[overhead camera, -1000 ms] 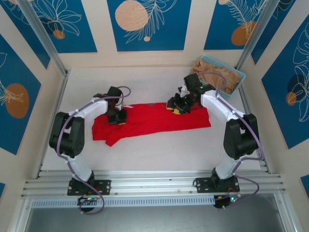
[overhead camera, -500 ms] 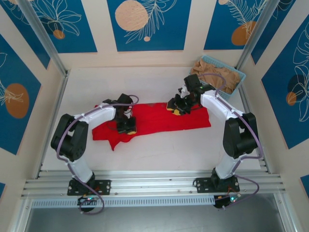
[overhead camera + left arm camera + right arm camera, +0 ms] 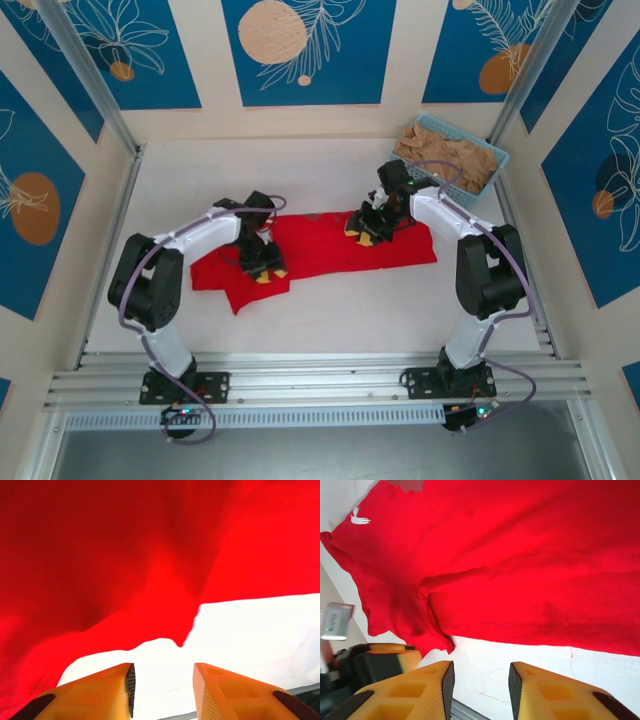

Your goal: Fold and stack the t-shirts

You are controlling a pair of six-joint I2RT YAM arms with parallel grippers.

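Nearest, the left end effector [image 3: 162, 682] hangs at the near-left edge of the red t-shirt [image 3: 330, 245], its jaws parted over bare surface [image 3: 330, 315] and holding nothing. The shirt lies rumpled across the middle of the surface, not yet neatly folded. At its far edge the right end effector [image 3: 477, 680] is likewise parted and empty. Far right, the tan t-shirts [image 3: 445, 156] sit heaped in the blue basket [image 3: 496, 171]. By my reading nothing is stacked yet, so nearly all the work remains.
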